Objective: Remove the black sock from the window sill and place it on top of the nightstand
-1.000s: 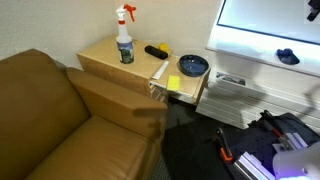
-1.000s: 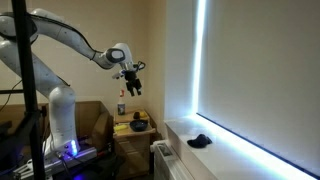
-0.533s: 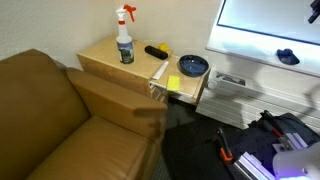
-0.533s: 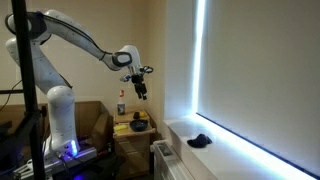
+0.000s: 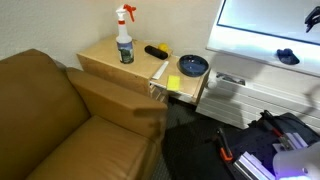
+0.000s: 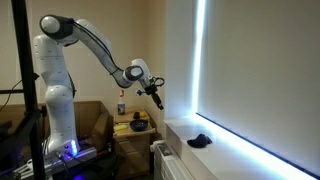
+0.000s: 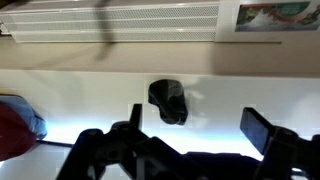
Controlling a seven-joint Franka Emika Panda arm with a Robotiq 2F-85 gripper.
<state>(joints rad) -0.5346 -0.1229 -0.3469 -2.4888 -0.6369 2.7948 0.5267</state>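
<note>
- In an exterior view the black sock point(image 5: 288, 57) lies on the window sill point(image 5: 245, 55), well apart from the nightstand point(image 5: 105, 55). The end effector point(image 5: 313, 17) shows only partly at the right edge.
- In an exterior view the end effector point(image 6: 158, 99) hangs in mid-air, higher than the sock point(image 6: 199, 140) and touching nothing.
- In the wrist view the fingers point(image 7: 257, 125) are spread wide, released and empty. The sock point(image 7: 168, 101) sits on the pale surface beyond them.

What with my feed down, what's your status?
End effector open, empty, airborne short of the window sill. Black sock lying on it. Nothing visible between them.
</note>
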